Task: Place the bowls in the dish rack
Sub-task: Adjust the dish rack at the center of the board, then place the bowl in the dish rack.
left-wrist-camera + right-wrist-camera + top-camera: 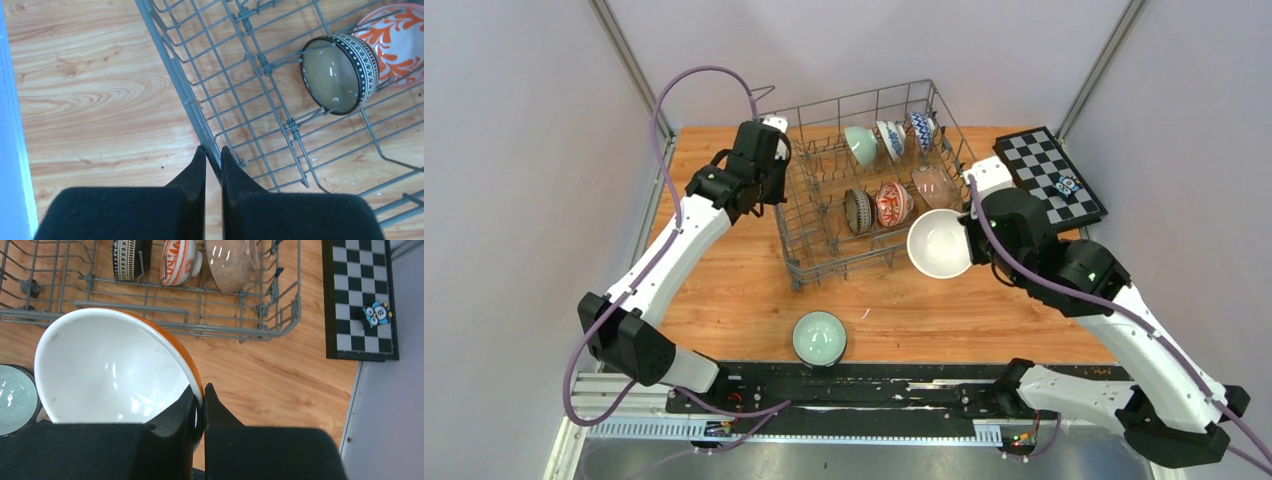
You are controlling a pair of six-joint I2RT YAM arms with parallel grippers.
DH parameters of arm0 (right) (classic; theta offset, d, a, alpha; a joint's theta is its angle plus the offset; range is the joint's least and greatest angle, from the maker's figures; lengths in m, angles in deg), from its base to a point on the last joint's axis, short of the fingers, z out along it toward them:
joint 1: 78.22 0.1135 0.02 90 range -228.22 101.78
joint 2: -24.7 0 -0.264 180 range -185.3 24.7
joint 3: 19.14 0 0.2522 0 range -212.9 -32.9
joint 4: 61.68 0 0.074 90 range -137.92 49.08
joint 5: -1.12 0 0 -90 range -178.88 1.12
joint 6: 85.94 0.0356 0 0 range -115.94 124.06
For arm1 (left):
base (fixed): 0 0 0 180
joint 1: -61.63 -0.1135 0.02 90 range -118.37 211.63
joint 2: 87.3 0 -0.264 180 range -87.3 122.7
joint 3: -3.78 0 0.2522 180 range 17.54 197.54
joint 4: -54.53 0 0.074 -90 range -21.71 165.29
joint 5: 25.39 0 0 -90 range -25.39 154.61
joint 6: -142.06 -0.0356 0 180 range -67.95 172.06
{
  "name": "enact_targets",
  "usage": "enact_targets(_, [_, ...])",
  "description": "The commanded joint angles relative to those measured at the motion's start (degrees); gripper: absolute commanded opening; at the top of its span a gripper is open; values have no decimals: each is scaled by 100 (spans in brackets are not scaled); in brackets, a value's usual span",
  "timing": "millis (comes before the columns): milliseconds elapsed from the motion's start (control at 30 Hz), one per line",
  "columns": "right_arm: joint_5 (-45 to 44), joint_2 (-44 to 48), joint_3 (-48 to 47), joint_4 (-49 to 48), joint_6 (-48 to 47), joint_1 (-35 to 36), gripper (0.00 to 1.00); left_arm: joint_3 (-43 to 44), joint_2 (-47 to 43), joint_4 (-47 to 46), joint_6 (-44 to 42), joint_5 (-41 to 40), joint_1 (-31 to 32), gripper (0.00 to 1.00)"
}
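The grey wire dish rack [826, 262] stands at the middle back of the table. Several bowls stand on edge in it: pale green [860, 146], blue-white patterned [890, 140], dark-rimmed beige [858, 211] and red-white patterned [893, 203]. My left gripper [780, 172] is shut on the rack's left wall wire [180, 75], one finger on each side [211, 150]. My right gripper [969, 237] is shut on the rim of an orange bowl with a white inside [939, 243], held tilted just outside the rack's front right corner [110, 370]. A dark bowl with a pale green inside [819, 338] sits on the table near the front edge.
A black-and-white chequered board [1049, 175] with a small toy [1066, 185] lies at the back right. A pinkish bowl [937, 187] leans in the rack's right side. Grey walls close in left and right. Bare wood [724, 290] lies left of and in front of the rack.
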Motion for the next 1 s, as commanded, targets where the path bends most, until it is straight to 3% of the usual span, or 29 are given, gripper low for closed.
enact_targets(0, [-1125, -149, -65, -391, 56, 858, 2, -158, -24, -230, -856, -258, -348, 0])
enact_targets(200, [-1680, -645, -455, -611, -241, 1386, 3, -380, -617, -222, -502, -116, -374, 62])
enact_targets(300, [-1879, -894, -602, -868, -538, 1664, 3, -464, -1111, -293, -319, 107, -374, 78])
enact_targets(467, [-2431, -1240, -632, -1556, -1045, 2325, 2, -668, -1847, -203, 179, 1284, -289, 80])
enact_targets(667, [-2571, -1996, -1210, -1469, -953, 2573, 2, -1384, -2962, -757, 956, 2446, 187, 80])
enact_targets(967, [-2412, -2784, -1842, -1211, -350, 2733, 3, -2580, -3804, -1763, 1746, 2775, 878, 80])
